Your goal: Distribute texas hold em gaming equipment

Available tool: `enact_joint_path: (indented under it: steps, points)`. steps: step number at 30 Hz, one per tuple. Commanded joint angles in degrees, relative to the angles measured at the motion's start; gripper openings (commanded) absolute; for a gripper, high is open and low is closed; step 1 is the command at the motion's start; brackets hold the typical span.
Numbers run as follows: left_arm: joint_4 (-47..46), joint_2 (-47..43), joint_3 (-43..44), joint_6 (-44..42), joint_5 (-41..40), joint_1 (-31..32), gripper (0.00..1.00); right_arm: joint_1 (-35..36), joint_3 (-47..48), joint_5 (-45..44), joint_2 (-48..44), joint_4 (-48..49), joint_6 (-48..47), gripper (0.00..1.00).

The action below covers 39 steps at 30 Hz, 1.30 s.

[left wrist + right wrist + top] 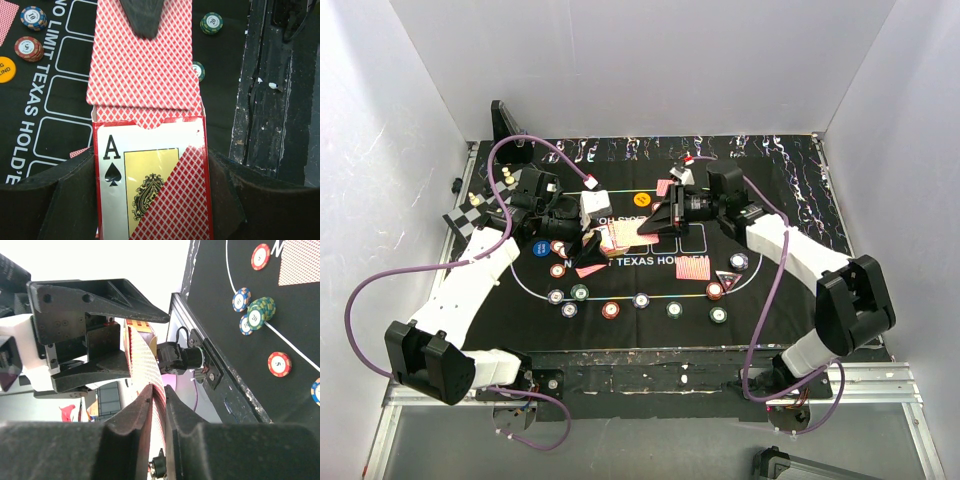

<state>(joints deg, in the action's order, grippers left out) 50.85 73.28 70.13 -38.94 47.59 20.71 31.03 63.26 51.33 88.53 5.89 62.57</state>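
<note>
My left gripper (592,240) is shut on a red card box (150,185) with an ace of spades on its face, held above the black poker mat (770,200). Red-backed playing cards (142,65) stick out of the box's open end. My right gripper (159,395) faces it from the right and pinches the free end of those cards (142,355) between both fingers; one of its fingertips (145,17) lies on the top card. Poker chips (610,308) sit along the mat's white arc. An orange button (641,199) and a dark triangular marker (728,281) rest on the mat.
Loose red-backed cards (692,268) lie face down on the mat, others at the back (665,188). A small chessboard (470,210) stands at the left edge. White walls close in three sides. Purple cables (550,148) loop over the left arm.
</note>
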Motion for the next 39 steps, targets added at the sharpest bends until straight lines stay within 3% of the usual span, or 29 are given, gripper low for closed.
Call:
enact_joint_path:
  steps: [1,10,17,27,39]
  points:
    - [-2.33,-2.96,1.68,0.0,3.03,-0.32,0.0,-2.63,-0.16,0.79,-3.1,-1.49,-1.66,0.18]
    - [-1.81,-3.49,1.68,0.0,2.77,-0.23,0.0,-7.73,0.46,1.05,-3.63,-4.39,-4.2,0.07]
    - [-1.37,-4.19,1.59,-0.17,2.77,-0.32,0.0,-7.13,2.12,0.7,4.88,0.17,-3.5,0.05]
    - [-1.37,-4.37,1.33,0.71,2.94,-0.32,0.0,4.39,21.88,-2.9,26.93,-7.36,-7.89,0.04]
    - [-1.81,-5.16,0.54,0.88,2.94,-0.32,0.0,9.93,40.88,-6.86,45.58,-18.46,-13.52,0.04]
